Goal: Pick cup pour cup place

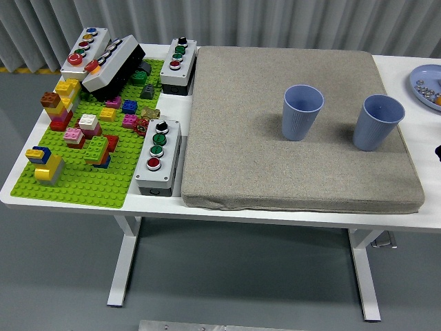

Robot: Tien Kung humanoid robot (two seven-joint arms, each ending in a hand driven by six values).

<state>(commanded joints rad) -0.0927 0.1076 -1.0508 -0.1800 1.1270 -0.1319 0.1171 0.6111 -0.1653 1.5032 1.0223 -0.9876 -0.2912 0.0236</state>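
Two ribbed blue cups [302,112] upright on coarse mat [248,152].

- Setting: a robotics test lab.
- White table [413,69] on bare grey floor, folded grey curtain behind it.
- On the table: push-button control boxes [158,157], green brick baseplate [89,179], grey pad [289,172].

1. One view only, the head view: high on the near side, looking forward and down over the white table [403,72].
2. Near edge runs along the lower frame; table legs and grey floor show beneath it.
3. Far edge meets a grey curtain [275,21] at top.
4. Table's right end cut off by the frame.
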